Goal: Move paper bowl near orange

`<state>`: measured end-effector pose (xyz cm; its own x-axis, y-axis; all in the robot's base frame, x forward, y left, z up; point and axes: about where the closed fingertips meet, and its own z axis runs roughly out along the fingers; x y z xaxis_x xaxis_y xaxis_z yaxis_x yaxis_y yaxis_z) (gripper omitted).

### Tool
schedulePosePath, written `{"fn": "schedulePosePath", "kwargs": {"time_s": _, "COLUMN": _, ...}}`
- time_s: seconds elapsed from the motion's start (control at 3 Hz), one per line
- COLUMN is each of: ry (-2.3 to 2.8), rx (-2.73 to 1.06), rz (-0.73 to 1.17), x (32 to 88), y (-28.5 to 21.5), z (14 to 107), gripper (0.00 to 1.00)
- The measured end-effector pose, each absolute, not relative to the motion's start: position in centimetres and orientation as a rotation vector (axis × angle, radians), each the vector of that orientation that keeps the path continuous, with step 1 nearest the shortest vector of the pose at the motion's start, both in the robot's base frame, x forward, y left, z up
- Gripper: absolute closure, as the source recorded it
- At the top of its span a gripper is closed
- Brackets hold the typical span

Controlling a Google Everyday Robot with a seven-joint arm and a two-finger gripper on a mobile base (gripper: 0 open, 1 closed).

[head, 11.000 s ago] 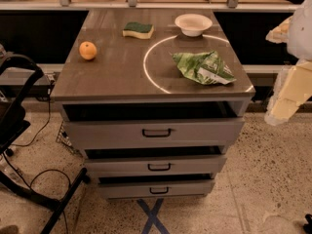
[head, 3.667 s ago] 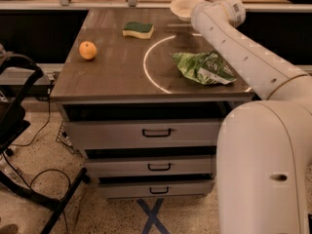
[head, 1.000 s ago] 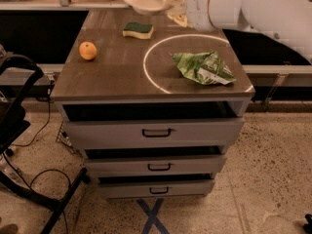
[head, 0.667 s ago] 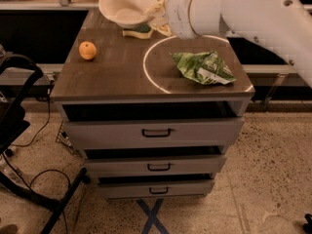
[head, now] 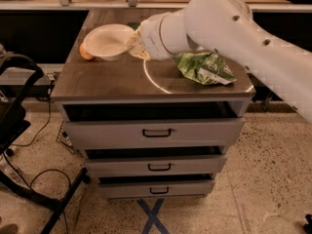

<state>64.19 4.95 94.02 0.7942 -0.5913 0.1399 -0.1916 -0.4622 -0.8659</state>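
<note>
**benchrat:** ok, where's the gripper [head: 133,45] at, and is it actually hanging onto anything?

**drawer_dan:** it's over the back left part of the cabinet top [head: 112,79], on the end of the big white arm [head: 229,28] that reaches in from the right. The fingers are clenched on the right rim of the paper bowl [head: 106,40], so yeah, it's got it.

**benchrat:** and the bowl itself?

**drawer_dan:** open side up, tipped a bit toward the camera, near the left rear corner. Can't tell if its bottom touches the top or floats just above it.

**benchrat:** orange?

**drawer_dan:** the orange [head: 86,53] is peeking out from the bowl's lower left edge. The bowl covers part of it from this angle, so they're right up against each other in the view. Whether they really touch, no idea.

**benchrat:** anything else up there?

**drawer_dan:** a green and white snack bag [head: 204,67] on the right side, well apart from the bowl, and a white ring [head: 148,77] marked on the surface between them, partly under the arm. Below are 3 drawers [head: 156,133], and there's a blue X [head: 152,216] taped on the floor in front.
</note>
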Motion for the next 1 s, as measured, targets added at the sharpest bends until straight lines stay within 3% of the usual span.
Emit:
{"fn": "schedulePosePath", "kwargs": {"time_s": 0.67, "ry": 0.695, "rx": -2.147, "rz": -0.472, "x": 67.2, "y": 4.7, "z": 87.0, "gripper": 1.0}}
{"fn": "schedulePosePath", "kwargs": {"time_s": 1.0, "ry": 0.693, "rx": -2.149, "rz": -0.47, "x": 67.1, "y": 4.9, "z": 87.0, "gripper": 0.84}}
